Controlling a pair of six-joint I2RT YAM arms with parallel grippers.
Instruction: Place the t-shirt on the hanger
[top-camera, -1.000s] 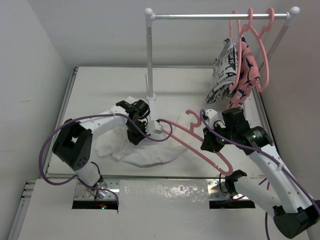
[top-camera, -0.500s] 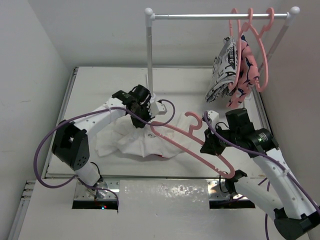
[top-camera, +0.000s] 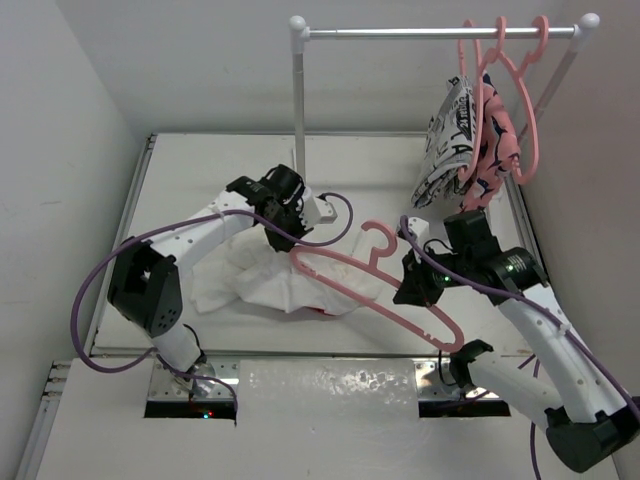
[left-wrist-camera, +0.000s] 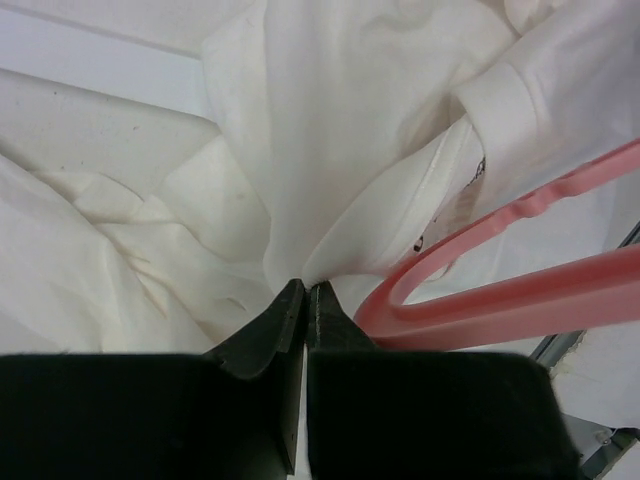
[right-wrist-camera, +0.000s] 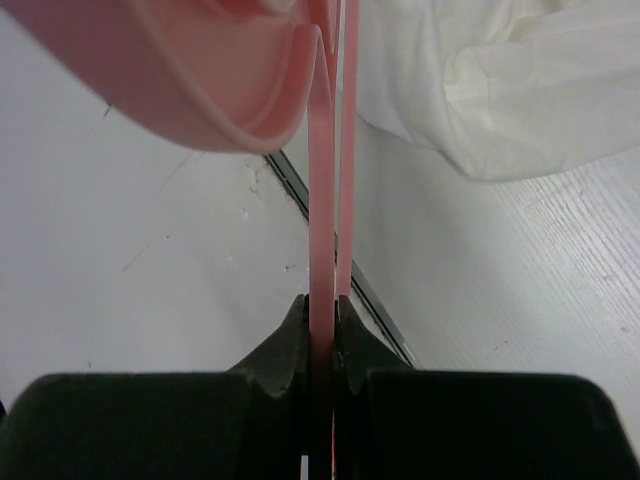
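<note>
The white t-shirt (top-camera: 262, 282) lies bunched on the table left of centre, with a bit of red print at its near edge. My left gripper (top-camera: 289, 228) is shut on a fold of it (left-wrist-camera: 330, 150) and holds that fold up. My right gripper (top-camera: 412, 290) is shut on the upper bar of the pink hanger (top-camera: 385, 300), which it holds above the table with the hook (top-camera: 376, 236) pointing back. The hanger's left end reaches the lifted cloth. In the left wrist view the hanger's end (left-wrist-camera: 480, 300) lies against the shirt, right of my gripper (left-wrist-camera: 308, 288). The right wrist view shows the bar (right-wrist-camera: 322, 200) between the jaws and the shirt (right-wrist-camera: 500, 90) beyond.
A white clothes rack stands at the back, its post (top-camera: 299, 110) just behind my left gripper. At the right end of its rail hang spare pink hangers (top-camera: 520, 90), a black-and-white garment (top-camera: 445, 140) and a pink-and-navy garment (top-camera: 492, 150). Walls close in on both sides.
My left gripper has moved back and up, pulling the shirt's fold with it. My right gripper has shifted the hanger only slightly, its left end staying close to the cloth.
</note>
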